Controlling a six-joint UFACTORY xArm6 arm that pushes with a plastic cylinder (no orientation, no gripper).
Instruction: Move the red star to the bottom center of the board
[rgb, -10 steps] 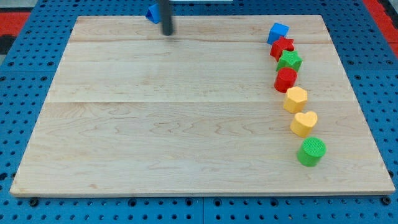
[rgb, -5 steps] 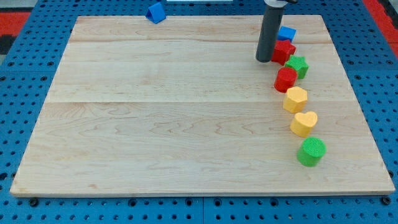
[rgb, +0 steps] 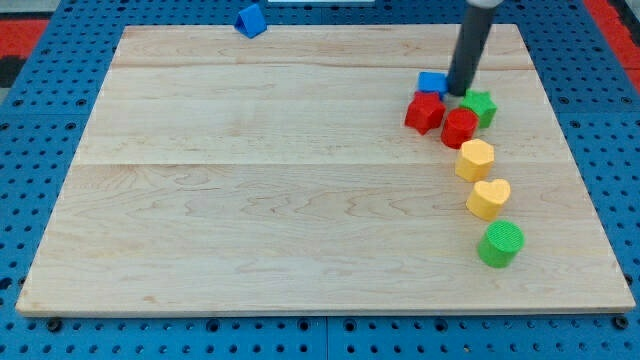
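my tip between blue cube and green star | red star lower-left | tool: plain rod, holds nothing

My tip down, rod upright.

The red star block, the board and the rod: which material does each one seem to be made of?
The red star block looks like matte moulded plastic: uniform colour, soft edges, no grain. The pale wooden board shows grain lines and plank seams, with a smooth, slightly satin surface. The dark grey rod looks like matte plastic or coated metal; the view leaves that open. My tip sits between the blue block and the green star block.
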